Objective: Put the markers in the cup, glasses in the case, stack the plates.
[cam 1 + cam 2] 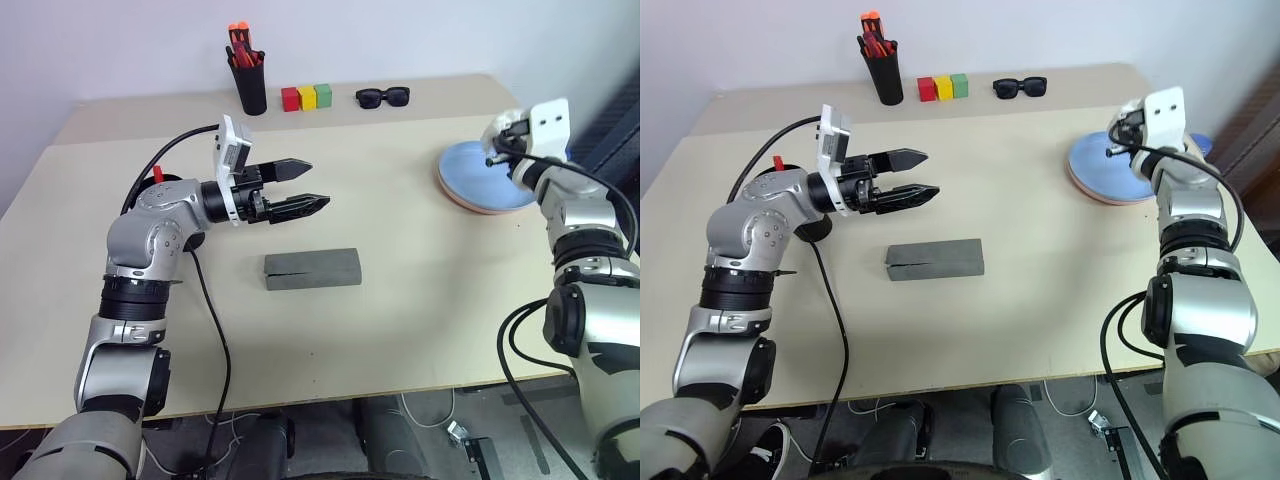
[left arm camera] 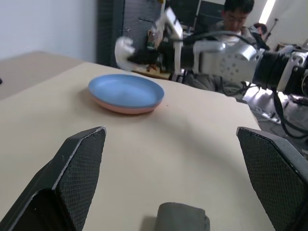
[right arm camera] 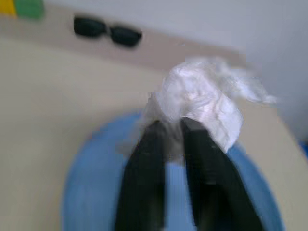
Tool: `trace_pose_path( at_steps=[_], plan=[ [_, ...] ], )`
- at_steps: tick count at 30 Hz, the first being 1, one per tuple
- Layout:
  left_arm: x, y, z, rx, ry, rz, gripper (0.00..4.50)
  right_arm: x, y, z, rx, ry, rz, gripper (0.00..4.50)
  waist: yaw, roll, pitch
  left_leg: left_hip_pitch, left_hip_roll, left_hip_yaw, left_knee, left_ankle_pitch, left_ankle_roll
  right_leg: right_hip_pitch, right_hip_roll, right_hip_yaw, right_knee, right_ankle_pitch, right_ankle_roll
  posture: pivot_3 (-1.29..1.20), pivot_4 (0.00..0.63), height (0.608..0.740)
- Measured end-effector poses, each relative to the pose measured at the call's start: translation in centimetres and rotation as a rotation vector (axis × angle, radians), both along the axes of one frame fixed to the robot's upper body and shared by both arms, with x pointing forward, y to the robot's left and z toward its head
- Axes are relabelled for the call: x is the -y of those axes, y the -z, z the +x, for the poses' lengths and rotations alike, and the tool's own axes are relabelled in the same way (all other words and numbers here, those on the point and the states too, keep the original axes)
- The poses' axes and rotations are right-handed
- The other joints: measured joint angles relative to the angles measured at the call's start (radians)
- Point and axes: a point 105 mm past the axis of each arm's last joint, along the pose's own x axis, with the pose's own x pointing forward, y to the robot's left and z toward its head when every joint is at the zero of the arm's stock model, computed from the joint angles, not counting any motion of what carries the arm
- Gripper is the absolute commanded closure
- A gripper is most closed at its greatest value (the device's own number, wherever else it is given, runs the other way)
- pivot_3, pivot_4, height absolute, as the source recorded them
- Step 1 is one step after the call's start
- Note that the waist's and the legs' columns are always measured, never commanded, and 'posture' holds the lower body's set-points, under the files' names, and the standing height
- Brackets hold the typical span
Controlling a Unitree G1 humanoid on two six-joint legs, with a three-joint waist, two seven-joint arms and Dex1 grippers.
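1. Holding a crumpled white wad (image 3: 202, 103) between its black fingers, the right gripper (image 3: 171, 127) hangs over the stacked plates (image 1: 480, 175) at the right edge of the frame; its jaws stand nearly together, clamped on that wad, which looks like tissue or thin plastic, though I cannot say which.
2. The plates are already one on the other: the light blue plate (image 2: 126, 90) lies on top, with the rim of the pink plate (image 2: 120, 107) showing under it. I judge the stacking step as good as done, and the wad being put onto the blue plate.
3. The left gripper (image 1: 300, 186) hovers left of centre above the table (image 1: 420, 290), pointing toward the right of the frame, jaws wide apart and empty.
4. The case (image 1: 312, 269) lies shut in the middle of the frame, just below the left gripper, long axis running left to right, its seam toward the lower edge.
5. At the top stand a black pen holder (image 1: 249, 80) with orange-red pens, three coloured blocks (image 1: 306, 97) and black sunglasses (image 1: 383, 96).
6. Next, I reckon, the right arm must carry the wad clear of the plates and drop it.
7. A person (image 2: 236, 12) sits behind the table in the left wrist view.
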Motion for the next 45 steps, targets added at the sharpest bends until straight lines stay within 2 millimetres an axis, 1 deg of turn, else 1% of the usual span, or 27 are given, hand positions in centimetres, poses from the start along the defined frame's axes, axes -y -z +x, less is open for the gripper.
trace_pose_path(
  at_steps=[2, 4, 5, 6, 9, 11, 13, 14, 15, 16, 18, 19, 20, 21, 23, 24, 25, 27, 30, 32, 33, 37, 45],
  plan=[
    [0.0, 0.0, 0.0, 0.000, -0.001, 0.000, 0.00, -0.2, 0.8, -0.1, -0.028, -0.013, -0.010, 1.63, 0.000, 0.000, 0.000, 0.000, 0.000, 0.000, 0.000, 0.000, -0.001, 0.000, 0.000, 0.000, 0.000, 0.000, 0.000, 0.00, 0.150, 0.740],
    [0.0, 0.0, 0.0, 0.001, -0.002, 0.000, 0.00, -0.6, 1.1, 0.0, -0.036, -0.028, -0.019, 0.68, 0.002, 0.000, 0.000, 0.000, 0.000, 0.000, 0.000, 0.000, -0.001, 0.000, 0.000, 0.000, 0.000, 0.000, 0.000, 0.00, 0.150, 0.740],
    [-0.1, 0.0, 0.0, 0.002, -0.002, 0.000, 0.00, -0.7, 1.1, 0.0, -0.036, -0.030, -0.019, 0.13, 0.004, 0.000, 0.000, 0.000, 0.000, 0.000, 0.000, 0.000, -0.001, 0.000, 0.000, 0.000, 0.000, 0.000, 0.000, 0.00, 0.150, 0.740],
    [-0.1, 0.0, 0.0, 0.002, -0.003, 0.001, 0.00, -0.6, 1.1, 0.0, -0.034, -0.025, -0.021, 0.05, 0.005, 0.000, 0.000, 0.000, 0.000, 0.000, 0.000, 0.000, -0.001, 0.000, 0.000, 0.000, 0.000, 0.000, 0.000, 0.00, 0.150, 0.740],
    [-0.5, 0.0, 0.1, 0.004, -0.016, 0.010, 0.00, -0.8, 0.0, 0.1, 0.000, -0.046, -0.021, 0.05, 0.006, 0.000, 0.000, 0.000, 0.000, 0.000, 0.000, 0.001, -0.001, 0.000, 0.000, 0.000, 0.000, 0.000, 0.000, 0.00, 0.150, 0.740],
    [-0.7, 0.0, 0.1, 0.012, -0.023, 0.008, 0.00, -2.0, -2.1, 0.0, 0.078, -0.122, -0.012, 0.05, 0.005, 0.000, 0.000, 0.000, 0.000, 0.000, 0.000, 0.001, -0.001, 0.000, 0.000, 0.000, 0.000, 0.000, 0.000, 0.00, 0.150, 0.740],
    [-1.0, 0.5, 0.1, 0.010, -0.033, 0.007, 0.00, -3.5, -4.9, -0.5, 0.182, -0.225, -0.010, 0.05, 0.004, 0.000, 0.000, 0.000, 0.000, 0.000, 0.000, 0.001, -0.001, -0.001, 0.000, 0.000, 0.000, 0.000, 0.000, 0.00, 0.150, 0.740],
    [-1.3, 0.8, 0.0, 0.017, -0.041, 0.008, 0.00, -4.8, -5.9, -1.3, 0.231, -0.314, -0.023, 0.05, 0.004, 0.000, 0.000, 0.000, 0.001, -0.001, -0.001, 0.001, -0.001, -0.001, 0.001, 0.000, 0.000, 0.000, 0.000, 0.00, 0.150, 0.740],
    [-1.8, 1.2, -0.2, 0.019, -0.055, 0.004, 0.00, -6.3, -6.3, -2.5, 0.259, -0.419, -0.042, 0.05, 0.005, 0.000, 0.000, 0.000, 0.001, -0.001, -0.001, 0.000, -0.001, -0.001, 0.001, -0.001, 0.000, 0.000, 0.000, 0.00, 0.150, 0.740],
    [-2.3, 1.5, -0.3, 0.017, -0.070, 0.002, 0.00, -7.4, -5.9, -3.5, 0.254, -0.495, -0.052, 0.05, 0.006, 0.000, 0.000, -0.001, 0.001, -0.002, 0.000, 0.001, -0.001, -0.001, 0.001, -0.001, 0.000, 0.000, 0.000, 0.00, 0.150, 0.740],
    [-3.2, 2.2, -0.6, 0.017, -0.094, 0.016, 0.00, -9.2, -3.9, -5.5, 0.178, -0.638, -0.015, 0.05, 0.013, 0.000, 0.000, -0.002, 0.000, -0.002, 0.001, 0.000, 0.000, -0.001, -0.001, -0.001, 0.000, 0.000, 0.000, 0.00, 0.150, 0.740],
    [-3.8, 2.5, -0.9, 0.020, -0.104, 0.028, 0.00, -10.0, -3.0, -6.8, 0.137, -0.709, 0.010, 0.05, 0.017, 0.000, 0.000, -0.002, 0.000, -0.002, 0.001, -0.001, 0.002, -0.001, -0.001, -0.001, 0.001, 0.000, 0.000, 0.00, 0.150, 0.740],
    [-4.8, 2.8, -1.2, 0.025, -0.123, 0.035, 0.00, -11.1, -2.5, -8.6, 0.104, -0.796, 0.027, 0.05, 0.021, 0.001, 0.000, -0.002, 0.000, -0.002, 0.001, -0.002, 0.004, -0.002, -0.001, -0.001, 0.001, 0.000, 0.000, 0.00, 0.150, 0.740],
    [-5.7, 3.0, -1.5, 0.024, -0.143, 0.033, 0.00, -11.8, -2.4, -10.2, 0.079, -0.869, 0.027, 0.05, 0.026, 0.001, 0.000, -0.002, 0.000, -0.002, 0.001, -0.002, 0.004, -0.002, -0.001, -0.001, 0.001, 0.000, 0.000, 0.00, 0.150, 0.740],
    [-7.2, 3.2, -2.0, 0.024, -0.173, 0.018, 0.00, -12.7, -2.9, -13.2, 0.041, -0.993, -0.008, 0.05, 0.033, 0.001, 0.000, -0.002, 0.000, -0.002, 0.001, -0.003, 0.004, -0.002, -0.001, -0.001, 0.002, 0.000, 0.000, 0.00, 0.150, 0.740],
    [-7.5, 3.1, -2.4, 0.029, -0.174, 0.013, 0.00, -13.0, -3.4, -14.5, 0.043, -1.042, -0.025, 0.05, 0.035, 0.000, 0.000, -0.001, 0.000, -0.002, 0.001, -0.003, 0.004, 0.000, -0.001, -0.001, 0.001, 0.000, 0.000, 0.00, 0.150, 0.740],
    [-7.5, 3.2, -2.9, 0.033, -0.165, 0.011, 0.00, -13.2, -3.6, -15.4, 0.041, -1.075, -0.034, 0.05, 0.038, 0.000, 0.000, 0.002, 0.000, -0.002, 0.002, -0.003, 0.005, 0.003, -0.001, -0.002, 0.001, 0.000, 0.000, 0.00, 0.150, 0.740],
    [-7.3, 3.6, -4.3, 0.036, -0.120, 0.023, 0.00, -13.6, -2.8, -16.8, 0.011, -1.122, -0.042, 0.05, 0.041, -0.001, -0.001, 0.004, 0.001, -0.002, 0.002, -0.003, 0.005, 0.007, -0.001, -0.003, -0.002, 0.000, 0.000, 0.00, 0.150, 0.740],
    [-7.2, 5.7, -6.2, -0.016, -0.073, 0.070, 0.00, -13.3, 0.1, -18.0, -0.103, -1.141, -0.017, 0.05, 0.043, -0.001, -0.001, 0.004, 0.001, -0.002, 0.002, -0.003, 0.006, 0.008, -0.001, -0.003, -0.002, 0.000, 0.000, 0.00, 0.150, 0.740],
    [-6.9, 6.9, -6.9, -0.047, -0.054, 0.085, 0.00, -13.1, 1.3, -18.7, -0.145, -1.145, -0.006, 0.05, 0.047, -0.001, -0.001, 0.004, 0.001, -0.002, 0.002, -0.003, 0.006, 0.007, -0.001, -0.003, -0.002, 0.000, 0.000, 0.00, 0.150, 0.740],
    [-6.6, 7.3, -7.0, -0.055, -0.046, 0.088, 0.00, -13.0, 1.6, -18.9, -0.156, -1.147, -0.006, 0.05, 0.052, -0.001, -0.001, 0.004, 0.001, -0.002, 0.002, -0.003, 0.006, 0.007, -0.001, -0.003, -0.002, 0.000, 0.000, 0.00, 0.150, 0.740],
    [-6.4, 7.1, -7.3, -0.034, -0.041, 0.083, 0.00, -13.0, 1.5, -19.5, -0.148, -1.150, -0.030, 0.05, 0.060, -0.001, -0.001, 0.004, 0.001, -0.002, 0.002, -0.003, 0.006, 0.007, 0.000, -0.003, -0.002, 0.000, 0.000, 0.00, 0.150, 0.740],
    [-7.4, 7.6, -7.4, -0.020, -0.096, 0.075, 0.00, -12.5, 0.8, -19.6, -0.133, -1.131, -0.065, 0.05, 0.063, -0.001, -0.001, 0.004, 0.001, -0.002, 0.002, -0.003, 0.006, 0.007, 0.000, -0.003, -0.002, 0.000, 0.000, 0.00, 0.150, 0.740]
  ],
)
